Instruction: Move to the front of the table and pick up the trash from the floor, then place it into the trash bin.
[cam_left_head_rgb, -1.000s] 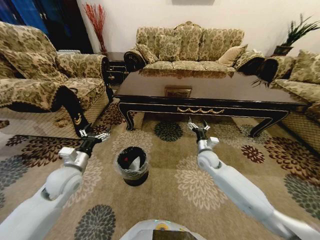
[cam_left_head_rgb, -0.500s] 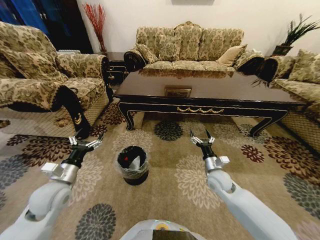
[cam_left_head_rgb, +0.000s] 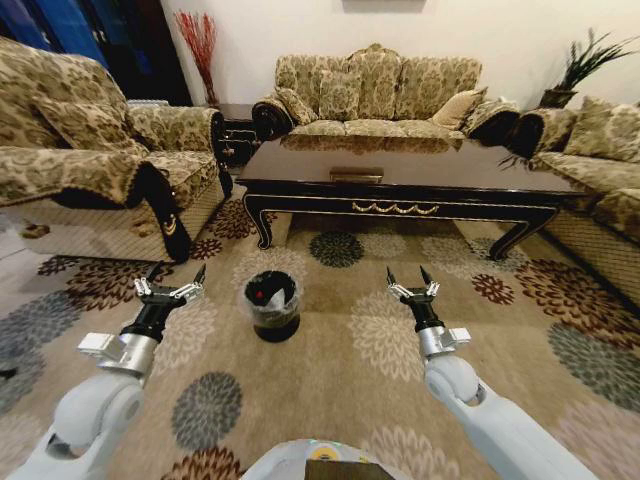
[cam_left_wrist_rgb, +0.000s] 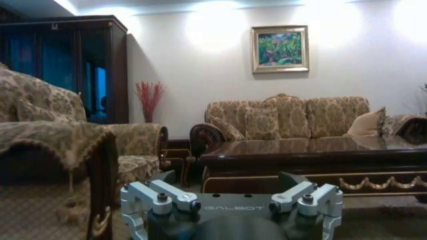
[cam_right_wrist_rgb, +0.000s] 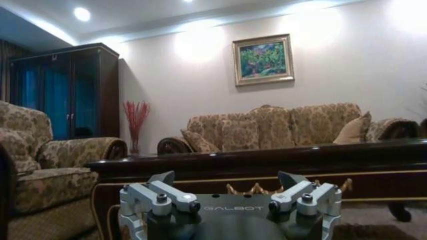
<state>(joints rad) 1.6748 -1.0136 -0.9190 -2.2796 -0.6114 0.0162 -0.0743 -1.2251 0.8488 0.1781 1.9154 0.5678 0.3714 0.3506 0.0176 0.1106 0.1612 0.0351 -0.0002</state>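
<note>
A small round black trash bin (cam_left_head_rgb: 272, 304) with a thin clear plastic liner at its rim stands on the floral-patterned beige carpet (cam_left_head_rgb: 330, 370), in front of the left end of the long low coffee table (cam_left_head_rgb: 400, 180) of glossy dark wood with gold scroll ornament. Inside the bin lie a whitish piece and a small red spot; what the pieces are cannot be told. The left gripper (cam_left_head_rgb: 168, 291) hovers above the carpet to the left of the bin, jaws spread wide and empty. The right gripper (cam_left_head_rgb: 412, 287) hovers to the right of the bin, jaws likewise wide apart, holding nothing.
</note>
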